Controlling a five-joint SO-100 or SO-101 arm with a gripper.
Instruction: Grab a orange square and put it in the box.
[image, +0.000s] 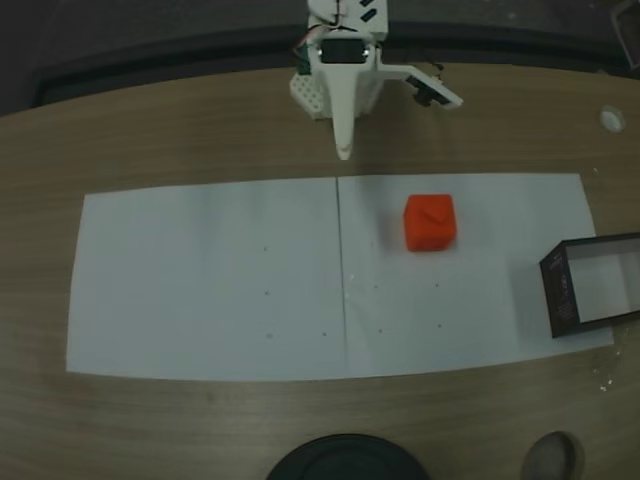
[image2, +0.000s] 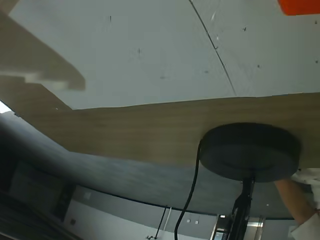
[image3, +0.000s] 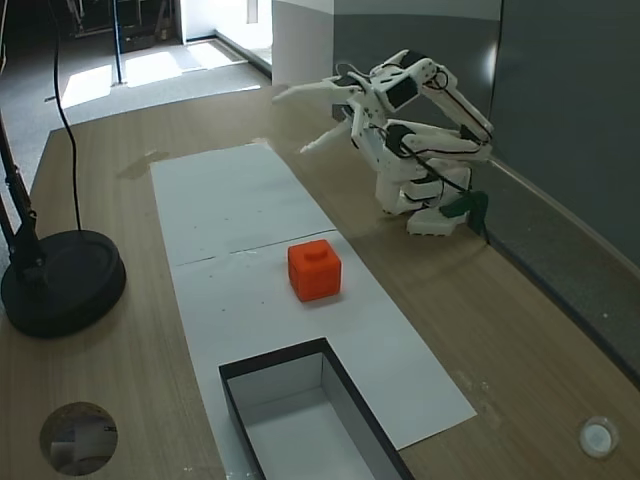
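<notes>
A white sheet of paper (image: 220, 280) lay across a wooden table (image: 150, 130), and the orange square (image: 430, 222) sat on the right half of that paper, just right of the paper's middle seam. The box (image: 590, 285), dark-walled with a pale floor, rested at the paper's right end, well apart from the square and partly cut off by the picture's edge. Above the paper's top edge stood the white arm, its gripper (image: 345, 150) pointing down toward the paper over bare wood, touching nothing.
</notes>
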